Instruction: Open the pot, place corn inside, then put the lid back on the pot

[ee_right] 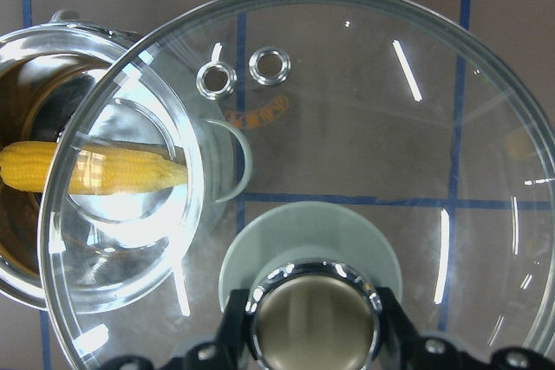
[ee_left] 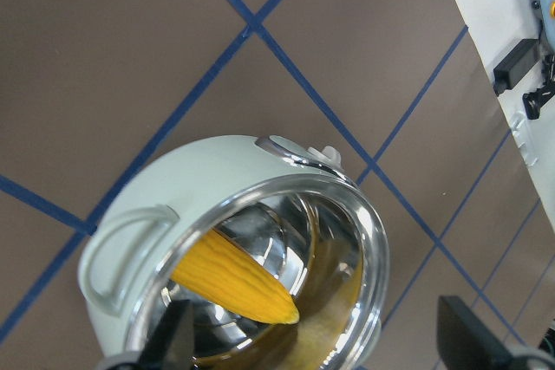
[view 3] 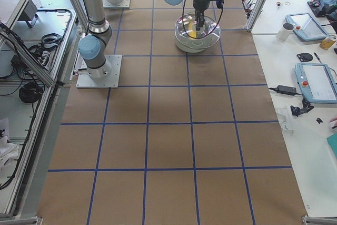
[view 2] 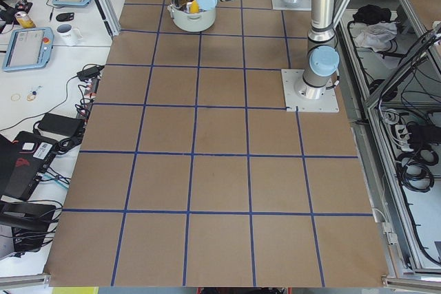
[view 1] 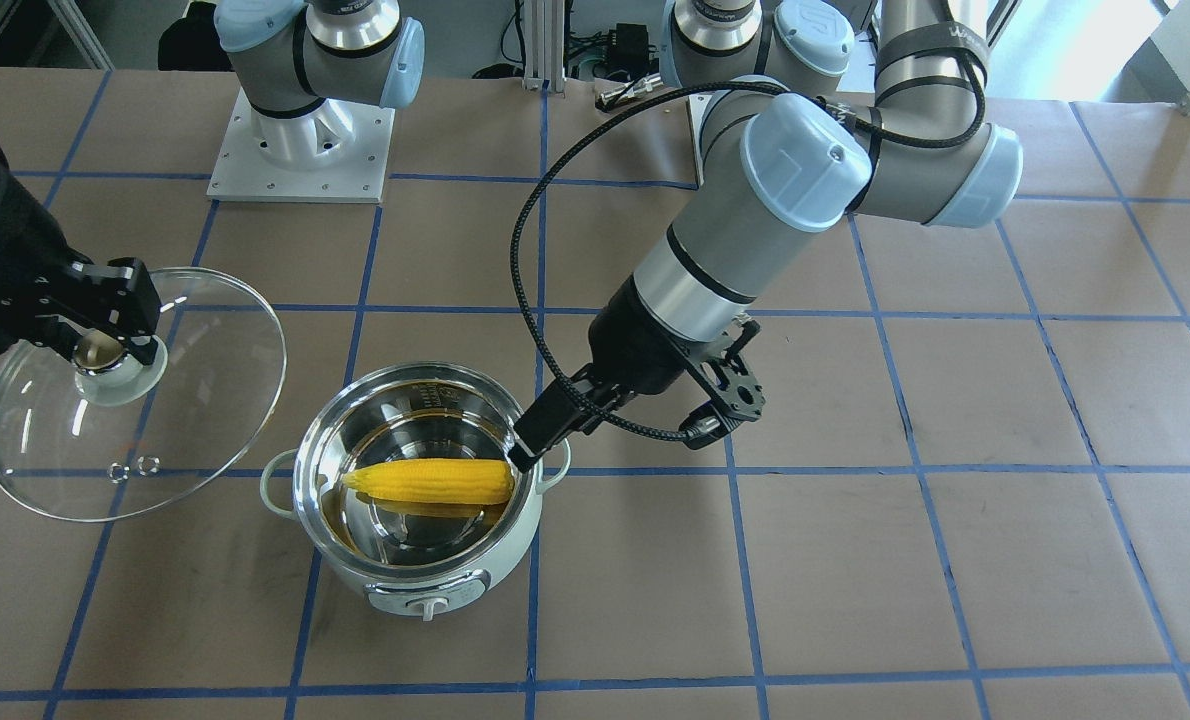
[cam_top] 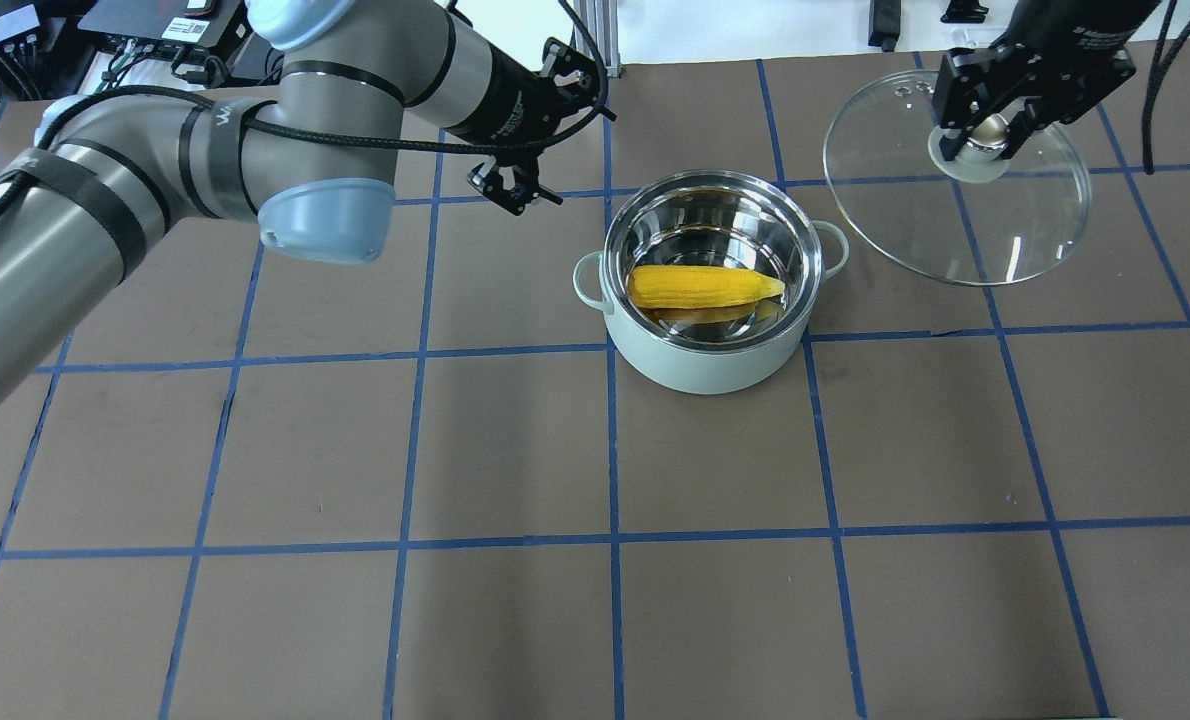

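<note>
The brown surface (cam_top: 515, 440) is crossed by a grid of blue tape lines (cam_top: 610, 450). On the side of the left edge, the left arm (cam_top: 375, 70) reaches over it toward the pot. Its end effector (ee_left: 323, 337) hangs above the pot's left side with the jaws spread wide and nothing between them. In the left wrist view one black finger (ee_left: 178, 335) shows at each side of the pot's mouth. In the front-facing view a fingertip lies just by the corn's thick end; whether it touches cannot be told.

The pot (cam_top: 710, 360) stands upright about midway between the left and right edges, nearer the far edge than the robot's edge. Its top is open and its control knob (view 1: 433, 606) faces the far edge. The corn (cam_top: 700, 286) lies inside the pot — crosswise, thick end toward the left edge and pale tip toward the right, with its reflection in the steel beneath it.

Toward the right edge, the lid (cam_top: 955, 225) is off the pot and tilted. The right end effector (cam_top: 980, 135) holds it, clamped on either side of the lid's knob (ee_right: 312, 318). Two small vent rings (ee_right: 243, 73) sit in the glass beside the knob. In the right wrist view the pot's rim and one loop handle (ee_right: 238, 162) show through the glass — the corn too. The lid's low rim does not touch the surface.
</note>
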